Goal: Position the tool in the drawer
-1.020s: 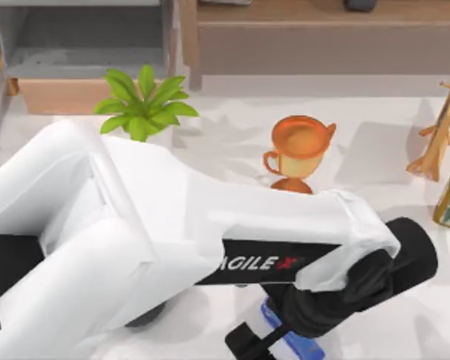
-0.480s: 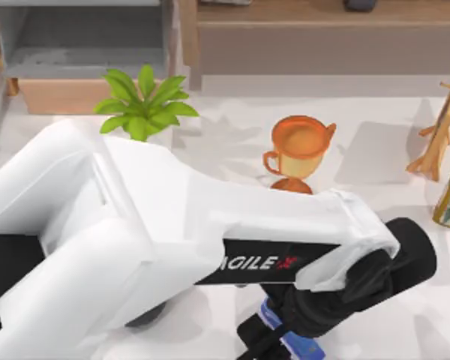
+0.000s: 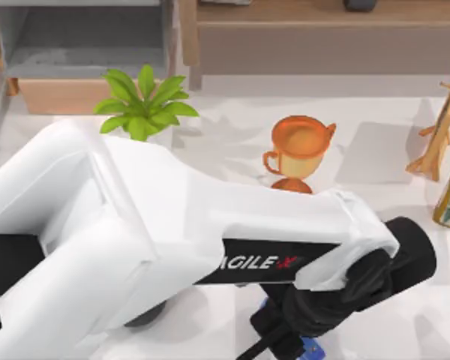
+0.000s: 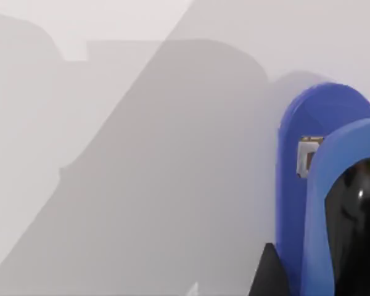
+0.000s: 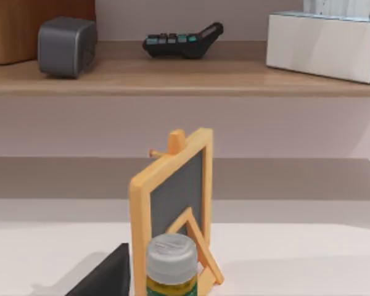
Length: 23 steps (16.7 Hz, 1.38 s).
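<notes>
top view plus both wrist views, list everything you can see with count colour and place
stapler: 1, blue with black top, near edge of the table under the left gripper
trophy: 1, orange, table centre
plant: 1, green, left of the trophy, in front of the drawer
drawer: 1, grey inside with wooden front, open, far left
easel board: 1, wooden frame with grey panel, table's right side
bottle: 1, yellow-green with grey cap, right edge beside the easel board
shelf: 1, wooden, behind the table
calculator: 1, black, on the shelf
grey box: 1, on the shelf
tissue box: 1, white, on the shelf
left gripper: 1, black, low over the stapler
</notes>
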Each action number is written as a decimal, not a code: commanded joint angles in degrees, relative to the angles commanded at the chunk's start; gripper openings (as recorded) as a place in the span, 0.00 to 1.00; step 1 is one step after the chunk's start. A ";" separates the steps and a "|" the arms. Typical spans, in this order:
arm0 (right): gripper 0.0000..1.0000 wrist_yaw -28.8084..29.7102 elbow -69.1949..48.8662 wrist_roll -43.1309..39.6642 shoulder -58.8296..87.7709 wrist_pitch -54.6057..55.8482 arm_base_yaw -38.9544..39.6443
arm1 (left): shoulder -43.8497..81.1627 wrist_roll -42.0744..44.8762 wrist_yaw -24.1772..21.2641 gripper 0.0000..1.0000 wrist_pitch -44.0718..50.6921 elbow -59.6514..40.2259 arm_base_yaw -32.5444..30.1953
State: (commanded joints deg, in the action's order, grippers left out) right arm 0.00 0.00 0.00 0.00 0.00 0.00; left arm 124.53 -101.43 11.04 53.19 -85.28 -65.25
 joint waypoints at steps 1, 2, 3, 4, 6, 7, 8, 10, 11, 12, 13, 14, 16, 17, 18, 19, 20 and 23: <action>1.00 0.00 0.00 0.00 0.00 0.00 0.00 | 0.00 0.00 0.00 0.00 0.00 0.00 0.00; 1.00 0.00 0.00 0.00 0.00 0.00 0.00 | 0.00 0.00 0.00 0.00 0.00 0.00 0.00; 1.00 0.00 0.00 0.00 0.00 0.00 0.00 | 0.00 0.00 0.00 0.00 0.00 0.00 0.00; 1.00 0.00 0.00 0.00 0.00 0.00 0.00 | 0.00 0.00 0.00 0.00 0.00 0.00 0.00; 1.00 0.00 0.00 0.00 0.00 0.00 0.00 | 0.00 0.00 0.00 0.00 0.00 0.00 0.00; 1.00 0.00 0.00 0.00 0.00 0.00 0.00 | -0.16 0.09 -0.07 0.00 0.02 -0.04 -0.17; 1.00 0.00 0.00 0.00 0.00 0.00 0.00 | -0.25 0.08 -0.05 0.00 0.19 -0.17 -0.17; 1.00 0.00 0.00 0.00 0.00 0.00 0.00 | -0.73 0.00 0.02 0.00 1.80 -0.96 -0.19; 1.00 0.00 0.00 0.00 0.00 0.00 0.00 | -1.12 -0.08 0.04 0.00 2.93 -1.52 -0.15; 1.00 0.00 0.00 0.00 0.00 0.00 0.00 | -1.58 -0.10 0.07 0.00 3.97 -2.08 -0.12; 1.00 0.00 0.00 0.00 0.00 0.00 0.00 | -2.07 -0.06 0.03 0.00 4.88 -2.63 -0.13; 1.00 0.00 0.00 0.00 0.00 0.00 0.00 | -2.50 0.01 -0.03 0.00 5.55 -3.10 -0.18; 1.00 0.00 0.00 0.00 0.00 0.00 0.00 | -2.69 0.03 -0.05 0.00 5.82 -3.31 -0.20; 1.00 0.00 0.00 0.00 0.00 0.00 0.00 | -2.69 0.03 -0.05 0.00 5.82 -3.31 -0.20; 1.00 0.00 0.00 0.00 0.00 0.00 0.00 | -2.43 0.10 -0.05 0.00 5.68 -3.16 -0.17; 1.00 0.00 0.00 0.00 0.00 0.00 0.00 | -2.43 0.10 -0.05 0.00 5.68 -3.16 -0.17; 1.00 0.00 0.00 0.00 0.00 0.00 0.00 | -2.92 0.65 0.05 0.00 5.67 -3.53 0.16; 1.00 0.00 0.00 0.00 0.00 0.00 0.00 | -6.78 5.70 1.00 0.00 5.58 -6.61 3.55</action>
State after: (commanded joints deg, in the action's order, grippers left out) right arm 0.00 0.00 0.00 0.00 0.00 0.00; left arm 117.75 -95.73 12.04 58.76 -91.88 -61.70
